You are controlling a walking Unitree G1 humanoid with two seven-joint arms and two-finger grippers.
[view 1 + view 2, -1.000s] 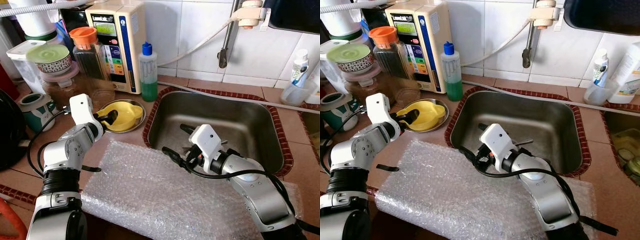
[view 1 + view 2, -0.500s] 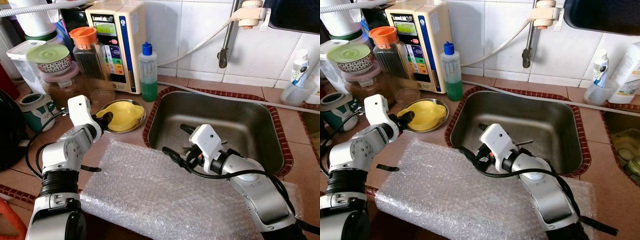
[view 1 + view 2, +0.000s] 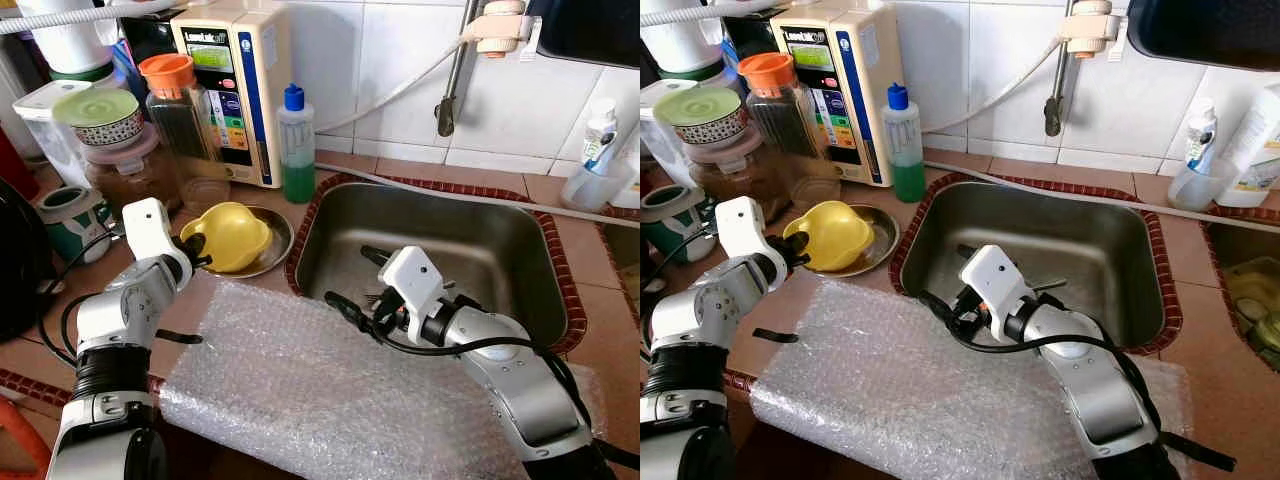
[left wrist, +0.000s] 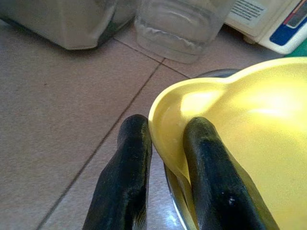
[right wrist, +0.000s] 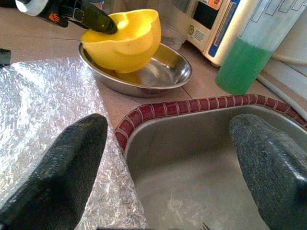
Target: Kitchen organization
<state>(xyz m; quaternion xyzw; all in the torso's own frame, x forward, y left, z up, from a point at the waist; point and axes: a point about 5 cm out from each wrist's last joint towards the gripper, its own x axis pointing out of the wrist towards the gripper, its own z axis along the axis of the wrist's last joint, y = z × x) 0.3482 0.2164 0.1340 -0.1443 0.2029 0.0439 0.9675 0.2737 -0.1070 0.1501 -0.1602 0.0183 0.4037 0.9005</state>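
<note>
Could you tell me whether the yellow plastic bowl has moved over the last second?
Yes. The yellow plastic bowl, pinched at its rim by the left claw, has tilted up out of the round steel dish, towards the robot's left.

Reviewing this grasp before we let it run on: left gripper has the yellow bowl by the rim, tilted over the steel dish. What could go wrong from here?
1. The left gripper pinches only the thin rim of the yellow bowl; tilted, it may slip out and drop.
2. The bowl hangs low over the steel dish; it may catch and drag the dish.
3. A glass and a green bottle stand close behind; a swing could knock them.
</note>
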